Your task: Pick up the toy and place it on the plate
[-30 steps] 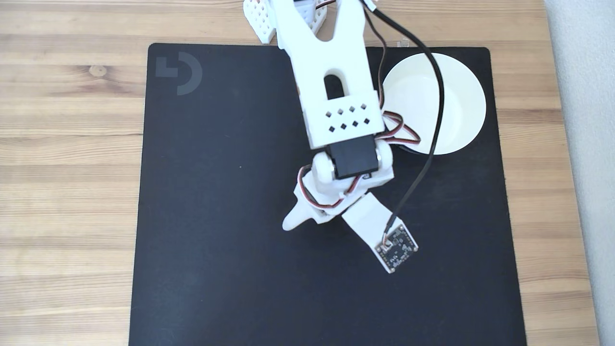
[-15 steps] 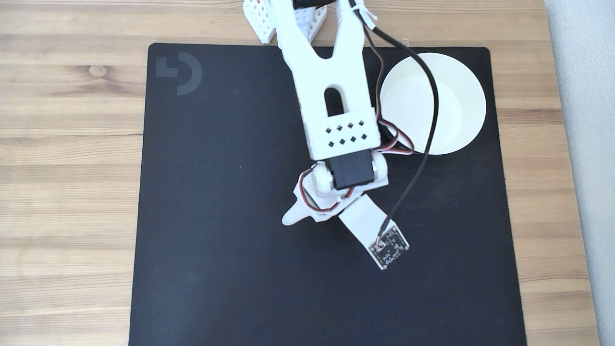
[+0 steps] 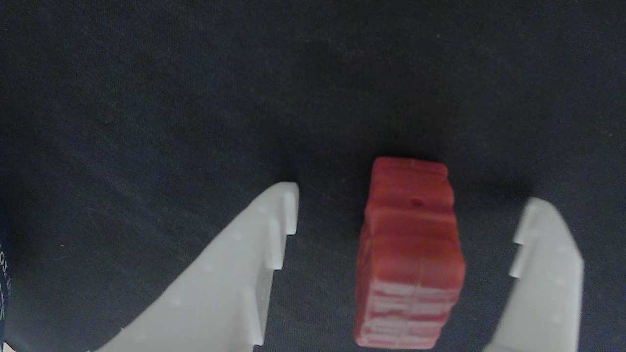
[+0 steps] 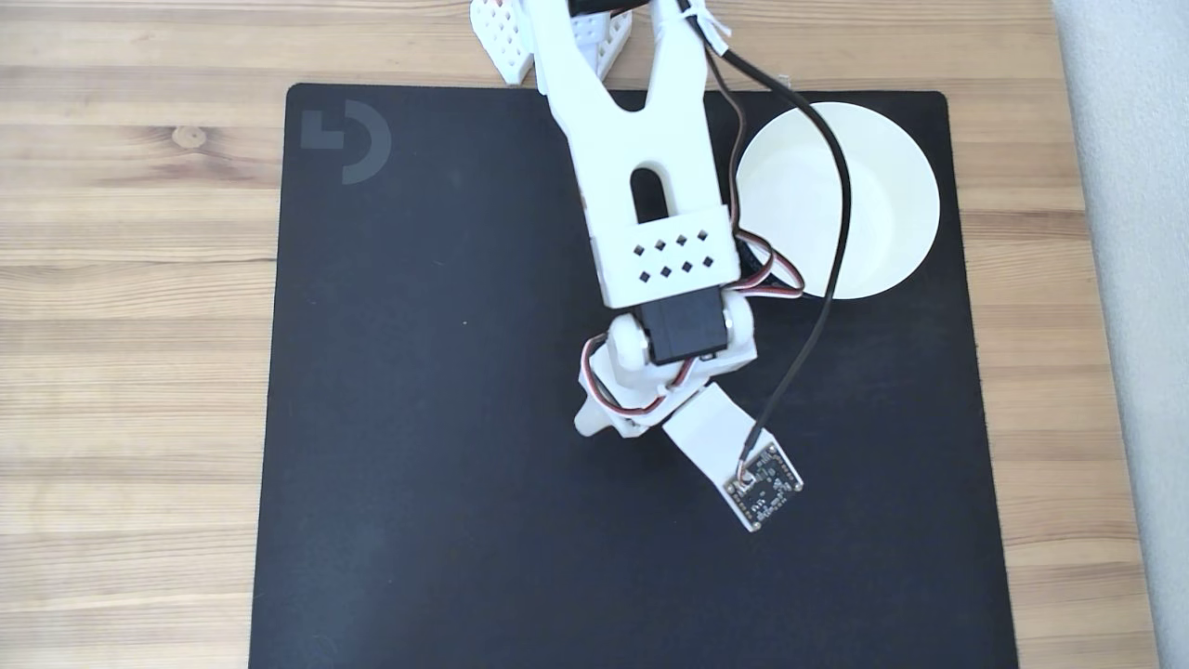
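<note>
Reaching down from the top edge over a black mat (image 4: 418, 418) lying on a wooden tabletop (image 4: 130, 279): a white arm (image 4: 641, 177). Sitting at the mat's upper right, partly crossed by a black cable (image 4: 841, 232): a white plate (image 4: 882, 200).

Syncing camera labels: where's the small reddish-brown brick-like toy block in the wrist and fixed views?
Wrist view: the small reddish-brown brick-like toy block lies lower centre-right on the black fabric mat, between the two white fingers, touching neither.
Fixed view: I can't make it out; the white arm covers the mat's middle.
Shared landmark: the mat.
</note>
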